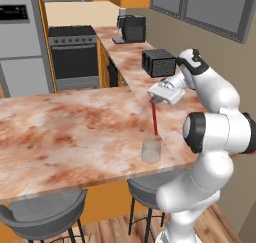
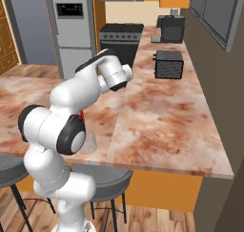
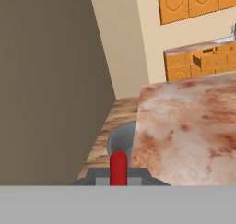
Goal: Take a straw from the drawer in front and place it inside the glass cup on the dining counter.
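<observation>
Kitchen sim, marbled reddish-brown dining tabletop (image 1: 75, 132) ran across both base views, with stove (image 1: 74, 54), a black toaster (image 1: 158, 62) and a coffee machine (image 1: 132, 28) on the far run. Arm was reaching over the near corner of the tabletop. Pincer (image 1: 152, 98) was clamped shut on the top end of the red straw (image 1: 154, 118); the hand view looked down the straw's end (image 3: 118, 168) between the fingertips. Straw hung close to vertical, slightly tilted, with its lower end just above the rim of the glass cup (image 1: 151, 150), which stood upright near the tabletop's front edge. Could tell from the left base view that the tip hadn't actually crossed the rim; in the right base view the arm covered most of it, only a red sliver (image 2: 82, 115) showed. Drawer (image 3: 207, 60) looked to be the one standing pulled out across the room in the hand view, too small to be sure. My read: fetch and carry were done, straw was lined up over the cup, task mostly complete. What was left: lower the straw into the cup, release it, back off. Risk: tall straw could tip the light cup or lean out on release.
</observation>
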